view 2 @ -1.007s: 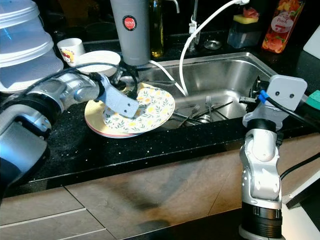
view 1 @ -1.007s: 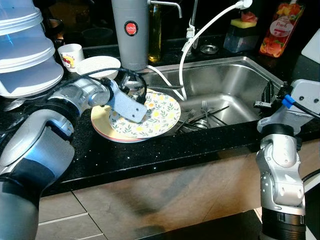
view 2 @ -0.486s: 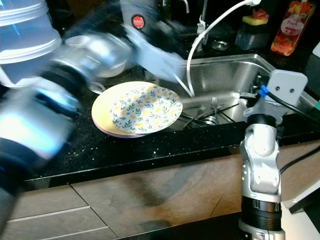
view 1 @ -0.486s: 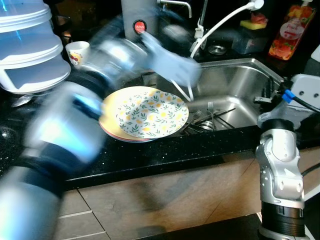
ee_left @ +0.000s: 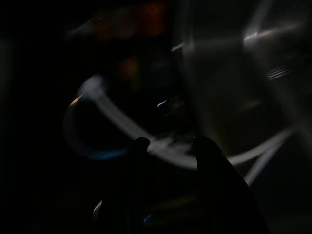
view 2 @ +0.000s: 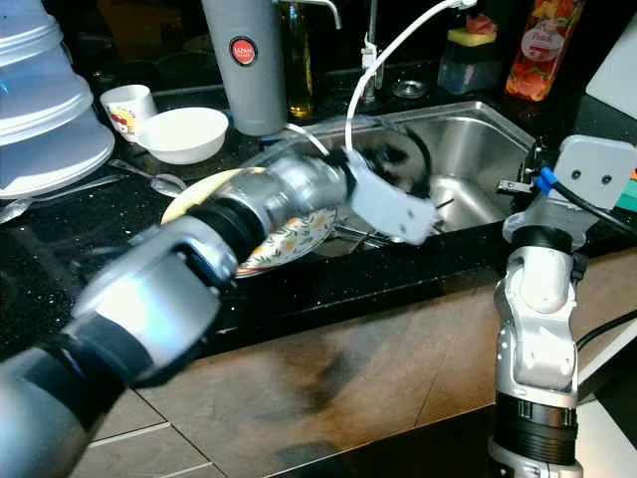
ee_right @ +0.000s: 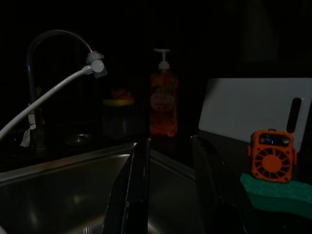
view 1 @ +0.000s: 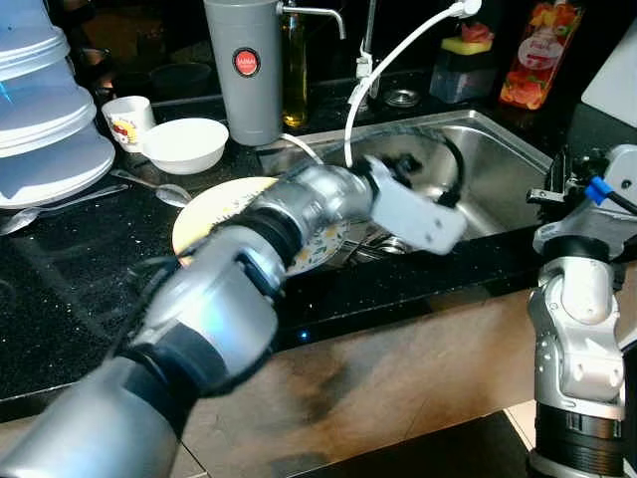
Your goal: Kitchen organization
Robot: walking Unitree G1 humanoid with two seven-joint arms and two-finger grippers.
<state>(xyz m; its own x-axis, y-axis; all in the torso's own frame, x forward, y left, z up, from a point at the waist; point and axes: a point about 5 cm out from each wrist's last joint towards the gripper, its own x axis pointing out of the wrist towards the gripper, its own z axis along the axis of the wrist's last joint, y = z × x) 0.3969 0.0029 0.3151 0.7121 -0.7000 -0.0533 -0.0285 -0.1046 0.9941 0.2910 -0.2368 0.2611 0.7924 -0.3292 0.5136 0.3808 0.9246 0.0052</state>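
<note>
The left arm reached across the black counter [view 1: 60,269] toward two o'clock, over the stacked plates [view 1: 199,214] (a floral plate on a yellow one) at the sink's nine o'clock edge. The left gripper [ee_left: 168,142] hung over the steel sink [view 1: 498,169]; in the blurred, dark wrist view its two black fingers [ee_left: 139,146] stood a little apart with nothing apparent between them, though that is hard to judge. Forks [view 2: 445,202] lay in the basin beyond the wrist. The right gripper [ee_right: 168,141] sat at the sink's three o'clock corner, fingers parted and empty, facing a red soap bottle [ee_right: 163,105]. A white bowl [view 1: 184,142] and a small cup [view 1: 124,117] stood at eleven o'clock, beside a grey flask [view 1: 244,70].
</note>
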